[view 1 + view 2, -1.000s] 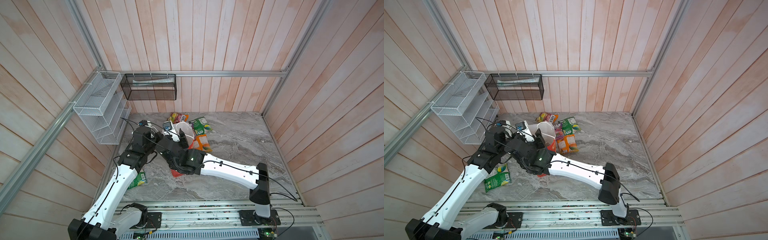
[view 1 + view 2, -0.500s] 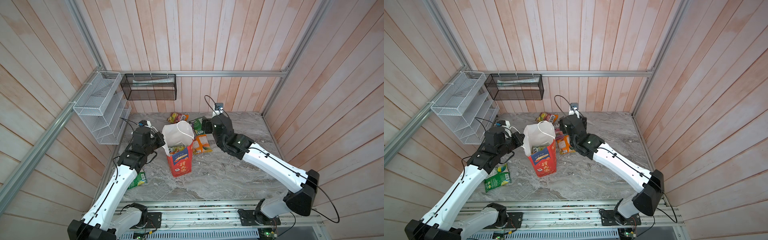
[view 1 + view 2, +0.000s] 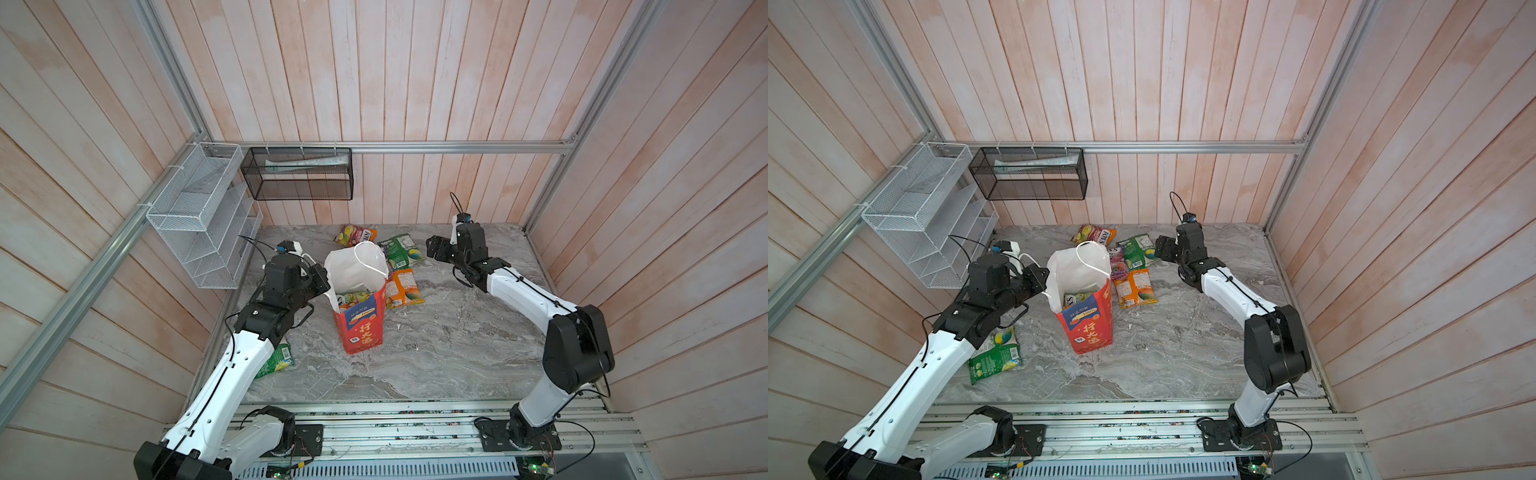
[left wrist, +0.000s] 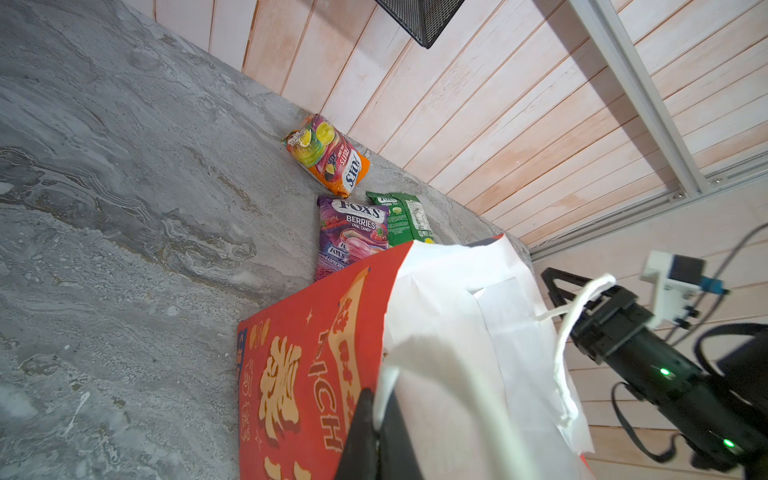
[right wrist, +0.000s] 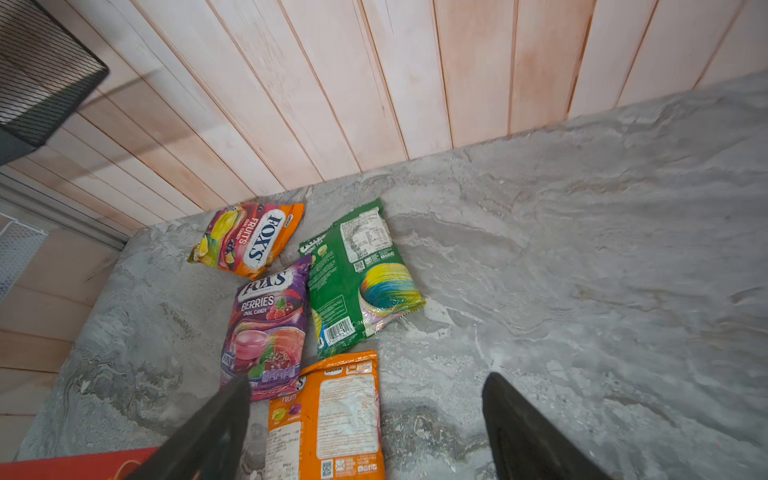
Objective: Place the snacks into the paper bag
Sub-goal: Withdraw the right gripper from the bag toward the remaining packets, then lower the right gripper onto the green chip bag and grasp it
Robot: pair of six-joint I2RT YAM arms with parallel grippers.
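We see the left gripper (image 4: 376, 419) pinched tight on the rim of the red paper bag (image 3: 361, 328), which stands upright on the marble tabletop (image 3: 436, 353) with packets (image 3: 353, 297) inside. The right gripper (image 5: 370, 380) hangs wide open and empty above 4 snacks (image 5: 270, 316) lying behind the bag. 1 green packet (image 3: 994, 355) lies beside the left arm (image 3: 926, 365).

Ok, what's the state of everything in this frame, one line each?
paper bag: upright, mouth open.
bagged packets: inside the paper bag, partly hidden.
left gripper: shut on the paper bag's rim.
right gripper: open, holding nothing.
Fruits packet: lying face up.
Berries packet: lying face up.
green packet: lying back up.
orange packet: lying back up, beside the paper bag.
lime packet: lying alone, away from the others.
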